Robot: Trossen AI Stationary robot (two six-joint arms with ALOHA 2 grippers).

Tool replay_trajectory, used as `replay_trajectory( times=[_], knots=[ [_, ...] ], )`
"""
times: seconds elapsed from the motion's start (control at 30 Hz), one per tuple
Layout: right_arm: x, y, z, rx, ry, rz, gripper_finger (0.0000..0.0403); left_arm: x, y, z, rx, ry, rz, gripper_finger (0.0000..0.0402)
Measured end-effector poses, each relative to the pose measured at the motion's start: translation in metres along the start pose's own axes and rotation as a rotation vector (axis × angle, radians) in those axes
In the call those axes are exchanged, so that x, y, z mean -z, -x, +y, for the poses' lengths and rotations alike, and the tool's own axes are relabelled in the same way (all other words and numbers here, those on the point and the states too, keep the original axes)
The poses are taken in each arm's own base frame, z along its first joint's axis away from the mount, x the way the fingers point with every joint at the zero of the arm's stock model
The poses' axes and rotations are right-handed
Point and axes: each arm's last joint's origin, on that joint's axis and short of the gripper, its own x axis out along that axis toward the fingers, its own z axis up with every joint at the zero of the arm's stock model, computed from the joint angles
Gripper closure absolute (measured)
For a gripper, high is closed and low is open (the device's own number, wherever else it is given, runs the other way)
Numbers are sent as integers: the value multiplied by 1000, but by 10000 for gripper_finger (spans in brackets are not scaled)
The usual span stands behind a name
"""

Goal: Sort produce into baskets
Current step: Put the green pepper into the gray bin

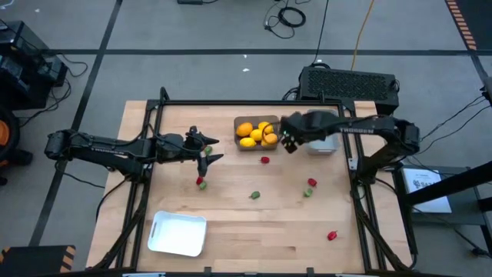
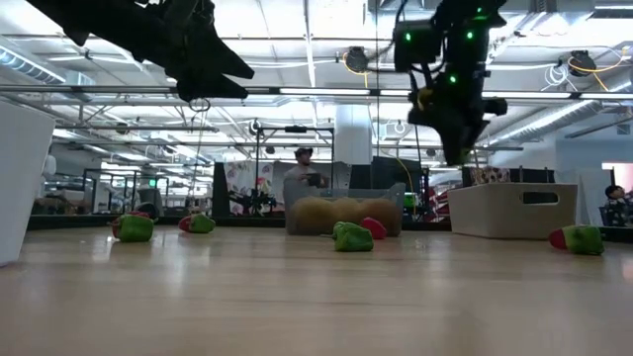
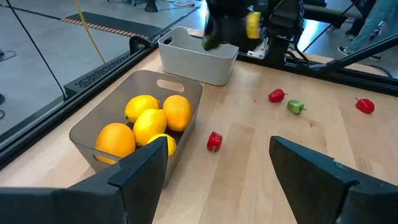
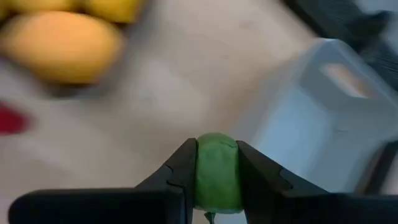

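step: right gripper (image 4: 216, 180) carrying a green piece (image 4: 217, 171), jaws clamped on it, just short of the pale bin (image 1: 323, 143) far right | left gripper (image 3: 227, 177) jaws wide open, empty | next: prob drop it in

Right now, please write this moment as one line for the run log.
right gripper: shut on green piece, near pale grey bin | left gripper: open, above table | dark grey bin: holds yellow fruits

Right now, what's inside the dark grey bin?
The dark grey bin holds yellow and orange round fruits, with four or five showing. Whatever lies beneath them is covered. The right hand grips a green piece nearby.
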Motion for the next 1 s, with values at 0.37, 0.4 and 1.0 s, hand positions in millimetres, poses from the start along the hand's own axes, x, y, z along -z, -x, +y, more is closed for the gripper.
replay_trajectory(
  times=[0.37,0.4,1.0],
  knots=[
    [-14,-37,-47,133,-39,78,312,0,0,1,-6,1,0,114],
    [-14,-39,-50,135,-41,79,309,0,0,1,-6,1,1,114],
    [-19,-47,-69,158,-56,121,216,1,0,1,-7,-1,8,114]
  ],
)
